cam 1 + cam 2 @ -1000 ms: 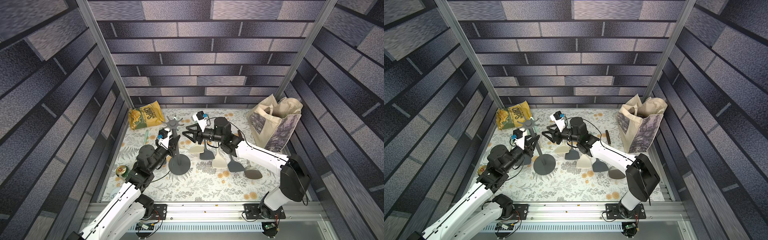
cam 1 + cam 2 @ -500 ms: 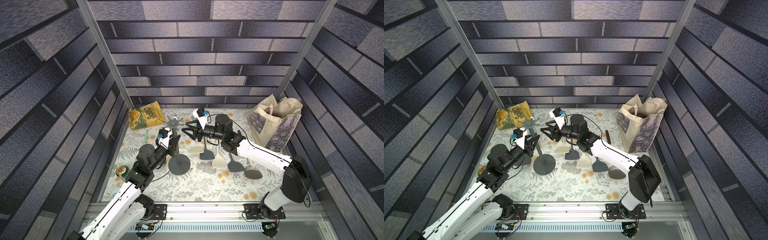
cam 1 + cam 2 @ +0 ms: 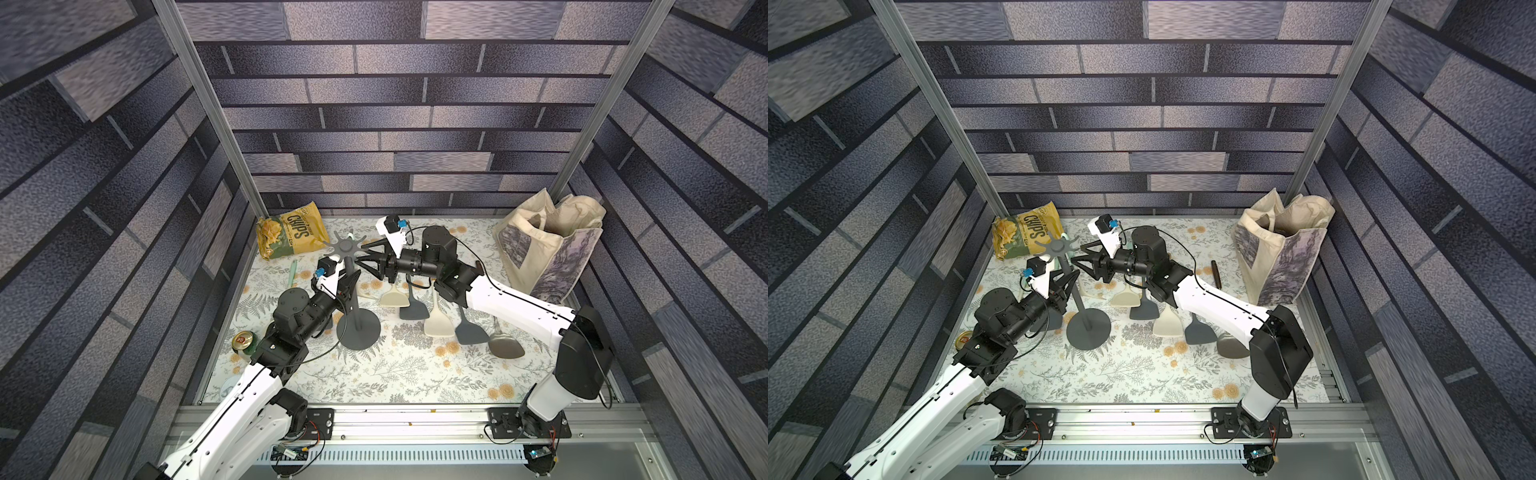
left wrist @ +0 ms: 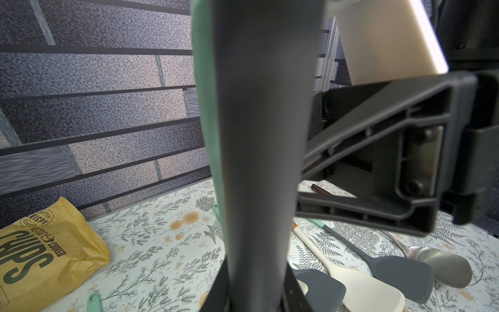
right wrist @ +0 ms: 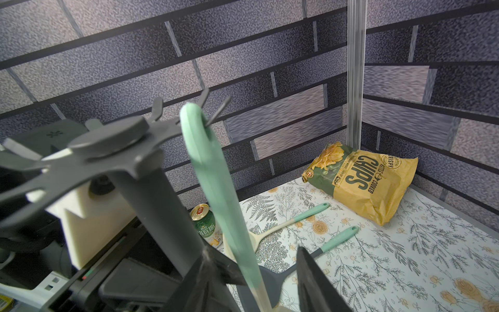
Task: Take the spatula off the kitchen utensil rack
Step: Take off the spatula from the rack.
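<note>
Left gripper (image 3: 348, 283) clenched on the thin upright pole of the dark grey kitchen utensil rack (image 3: 358, 330), below its star-shaped hook crown. Right gripper (image 5: 252, 250) released, jaws spread on either side of the mint-green handle of the hanging spatula (image 5: 216, 173); one finger looks very close to the handle, contact unclear. Spatula's top loop sits on a crown hook above the right gripper. Yellow chips bag (image 5: 361, 183) lies well beyond it.
</note>
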